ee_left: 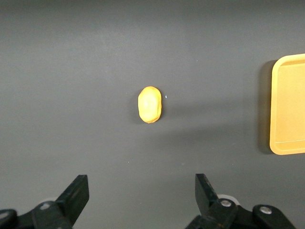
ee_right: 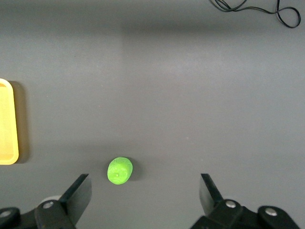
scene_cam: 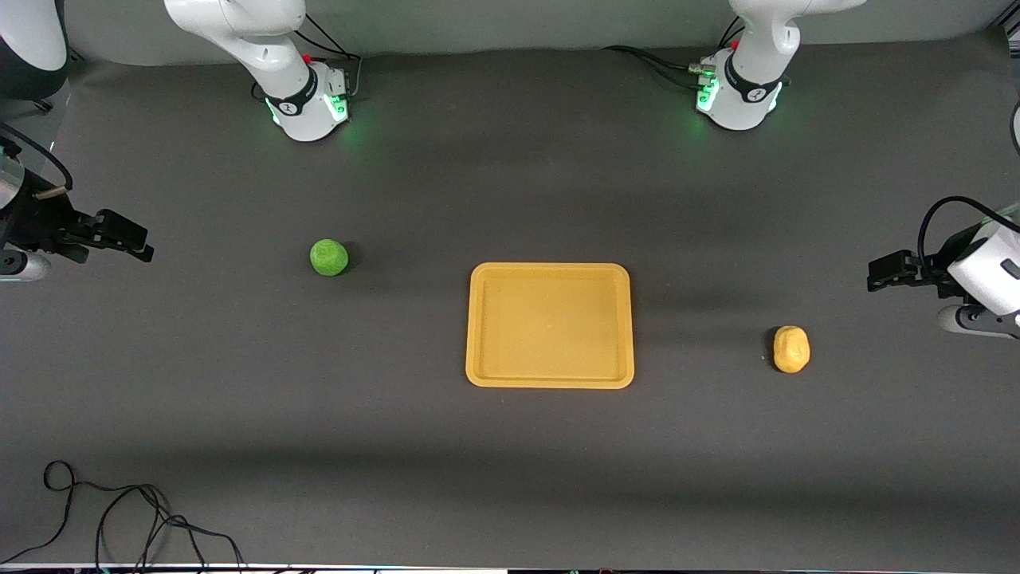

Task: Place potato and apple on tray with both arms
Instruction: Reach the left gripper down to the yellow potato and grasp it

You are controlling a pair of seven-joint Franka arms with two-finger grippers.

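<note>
Table: dark grey cloth, mostly bare. Tray lay flat near the middle, nothing on it, long side running between the two arms' ends of the table. Neither piece had yet been placed.

Right arm rose from its base and reached out past its own end of the table; right gripper hung in the air over that end's edge, fingers spread wide and holding nothing, as the right wrist view confirmed. Left arm did the same at its end; left gripper hung over the cloth near that edge, fingers likewise wide apart and empty.

Apple sat on the cloth between the right gripper and the tray, a little farther from the front camera than the tray's middle. Right wrist view showed it close ahead of the spread fingers, off-centre toward one finger. Round, so no axis to match.

Potato lay between the tray and the left gripper, nearer the front camera than that gripper. Left wrist view put it well ahead of the fingers and roughly centred between them, its long axis pointing along the approach, so the fingers should close across its short width.

Judgement: each arm was plainly nearer its own piece; both paths looked open. Loose black cable lay at the table's near edge, well apart from everything.
</note>
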